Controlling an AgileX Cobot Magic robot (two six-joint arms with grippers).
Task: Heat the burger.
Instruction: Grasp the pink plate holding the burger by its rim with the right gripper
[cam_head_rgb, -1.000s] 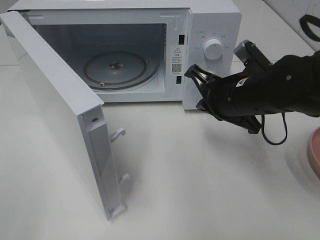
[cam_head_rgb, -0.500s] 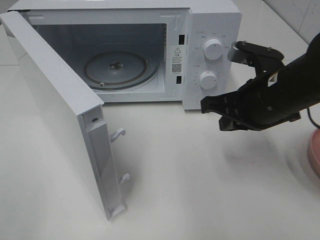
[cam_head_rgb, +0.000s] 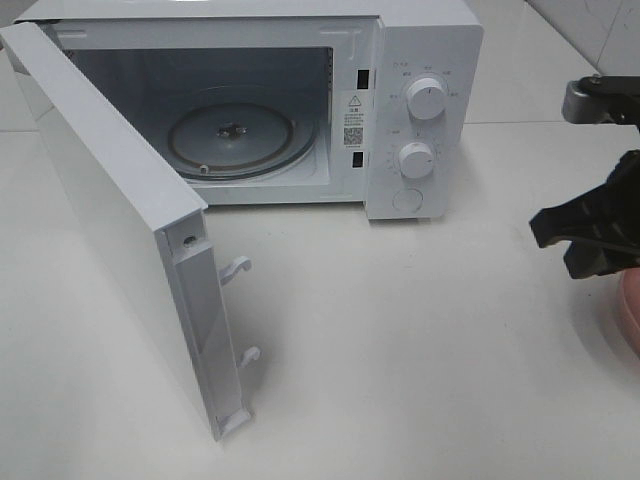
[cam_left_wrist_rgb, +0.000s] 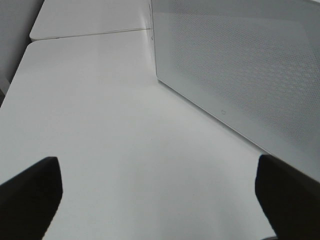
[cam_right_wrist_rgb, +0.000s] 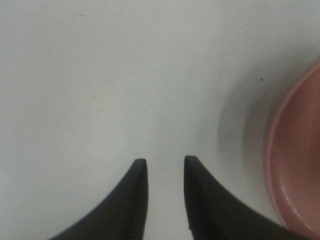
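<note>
Beside pink plate (cam_right_wrist_rgb: 295, 170), right hand (cam_right_wrist_rgb: 165, 160) slightly parted, empty; left hand (cam_left_wrist_rgb: 156, 167) spread wide near microwave door (cam_left_wrist_rgb: 240, 65).

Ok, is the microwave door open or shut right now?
Open. The door is swung wide out to the left in the high view, leaving the glass turntable inside in plain view.

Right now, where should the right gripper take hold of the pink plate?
Probably pinch the rim of the plate on the side nearest the right gripper, from above. It lies flat, so only that raised lip fits between the jaws.
</note>
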